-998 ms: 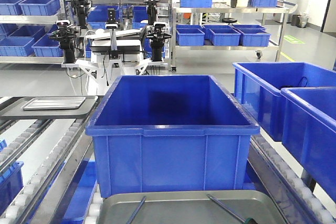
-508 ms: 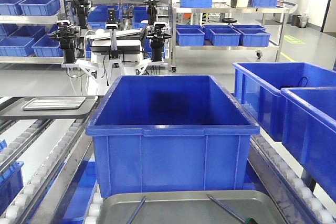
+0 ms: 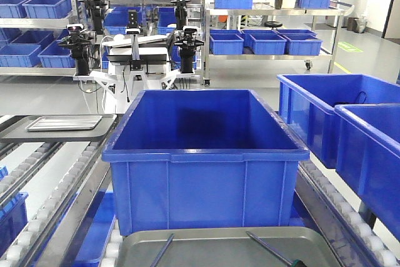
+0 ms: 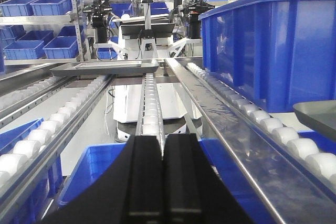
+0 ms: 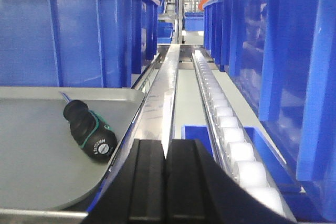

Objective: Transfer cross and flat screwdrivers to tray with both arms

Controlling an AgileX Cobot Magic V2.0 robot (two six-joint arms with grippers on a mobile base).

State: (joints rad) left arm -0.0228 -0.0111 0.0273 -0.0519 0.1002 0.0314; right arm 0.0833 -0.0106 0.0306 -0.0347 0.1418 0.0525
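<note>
Apparently most of the work was behind me when I checked the feeds. At the bottom of the front view the grey tray [image 3: 228,247] sat on the roller conveyor [image 3: 59,201] just in front of the big blue bin [image 3: 206,161], and two thin steel shafts lay inside it: one screwdriver [image 3: 162,249] at lower centre-left, the other screwdriver [image 3: 270,249] at lower centre-right with a bit of its green-trimmed handle showing at the frame's bottom edge. My right wrist view confirmed the second one: its black handle lay on the tray floor at the left of the frame, close to the tray's rounded corner. I could not tell cross from flat; the tips were too small or hidden.

Both claws were empty. The left claw [image 4: 163,182] filled the bottom centre of its view with its two black fingers pressed together, hovering over the conveyor lane, only the tray's edge peeking in at the right of the frame. The right claw [image 5: 165,182] was likewise pressed together with nothing between the fingers, just beside the tray's near corner and apart from the handle.

I judged the transfer itself done, both tools resting in the tray, neither gripped. What was left, as far as I could see, was pulling the arms clear
</note>
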